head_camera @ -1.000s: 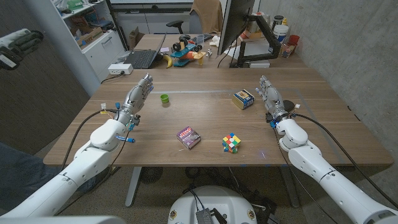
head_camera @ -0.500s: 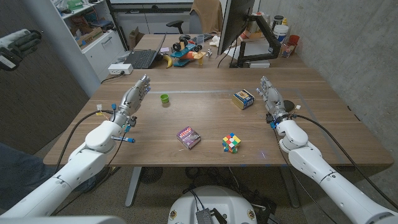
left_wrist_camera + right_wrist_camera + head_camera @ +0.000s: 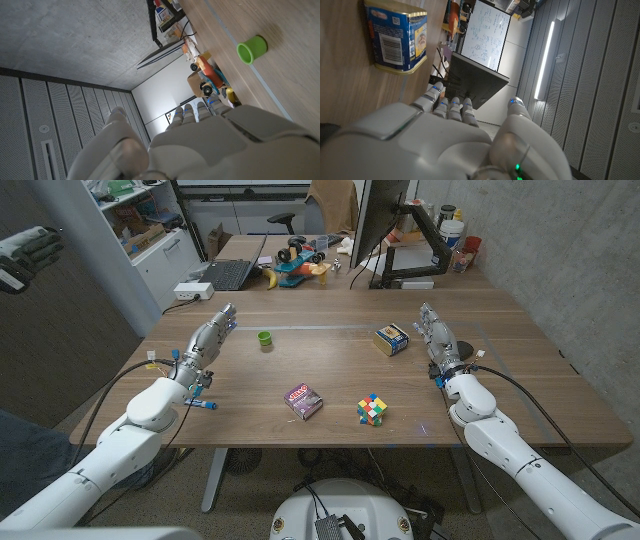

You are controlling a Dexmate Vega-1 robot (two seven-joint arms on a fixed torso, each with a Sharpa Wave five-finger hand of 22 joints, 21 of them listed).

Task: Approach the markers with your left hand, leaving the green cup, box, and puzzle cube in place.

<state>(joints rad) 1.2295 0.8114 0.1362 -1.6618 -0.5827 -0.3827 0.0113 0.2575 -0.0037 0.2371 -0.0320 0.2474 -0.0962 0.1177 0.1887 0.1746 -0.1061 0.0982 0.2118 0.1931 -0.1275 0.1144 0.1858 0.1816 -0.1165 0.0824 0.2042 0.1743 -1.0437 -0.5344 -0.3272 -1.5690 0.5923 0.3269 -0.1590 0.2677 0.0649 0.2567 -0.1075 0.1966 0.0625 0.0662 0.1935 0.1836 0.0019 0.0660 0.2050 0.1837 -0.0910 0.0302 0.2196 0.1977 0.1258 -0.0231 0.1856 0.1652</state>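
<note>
Since the earlier frame the left hand (image 3: pixel 207 340) has swung outward, away from the green cup (image 3: pixel 265 339) and toward the left edge of the tabletop (image 3: pixel 330 370), while the right hand (image 3: pixel 436 336) and every object have kept their places. The left hand hovers with its fingers stretched forward and holds nothing; this reads as the start of the approach, since a hand heading for a thin object would be expected to arrive unclenched. The markers' position explains the swing: one blue-tipped marker (image 3: pixel 203 404) lies near the left front edge, just beside the left forearm and nearer the robot than the hand itself. The hand would therefore need to draw back and down to reach it. The right hand waits near the right side, fingers extended and likewise gripping nothing, just beside a yellow-and-blue tin (image 3: pixel 391 339), which the right wrist view shows close ahead of its fingertips. The things to be left alone sit apart from the marker. The cup stands upright at mid-left, and the box (image 3: pixel 303 401) and puzzle cube (image 3: pixel 372 409) lie near the front centre, well clear of the left arm's likely path. Count: two hands, one green cup, one box, one puzzle cube, one tin, and one marker plainly seen. Whether more markers lie under the forearm cannot be told.
</note>
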